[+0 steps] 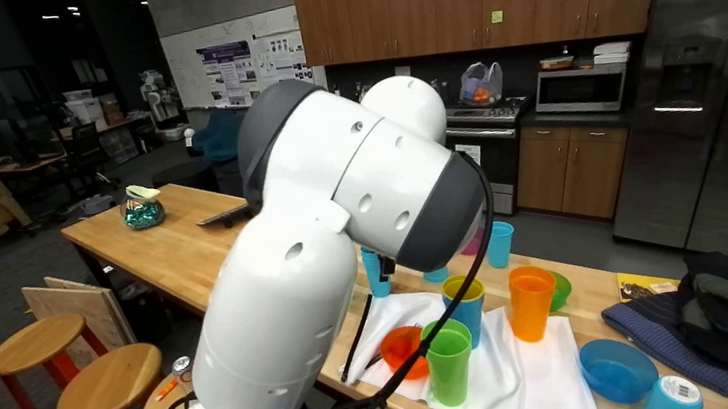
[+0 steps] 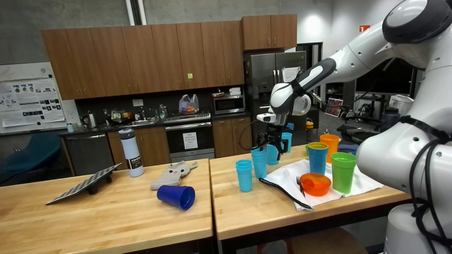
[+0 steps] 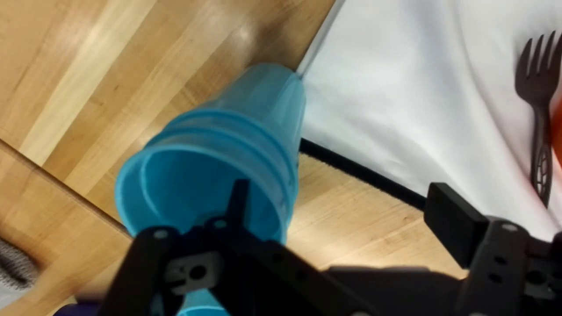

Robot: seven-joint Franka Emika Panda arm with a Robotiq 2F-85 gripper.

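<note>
The tool (image 3: 342, 199) is held over the worktop (image 3: 131, 66), its jaws spread apart. Beside a white cloth (image 3: 373, 87) laid there, a stack of blue cups (image 3: 268, 101) is stood, its mouth overlapped in the wrist view by 1 finger (image 3: 239, 195); whether that finger is inside cannot be told. On the cloth, an orange bowl (image 2: 316, 188) and a fork (image 3: 536, 90) are placed.
</note>
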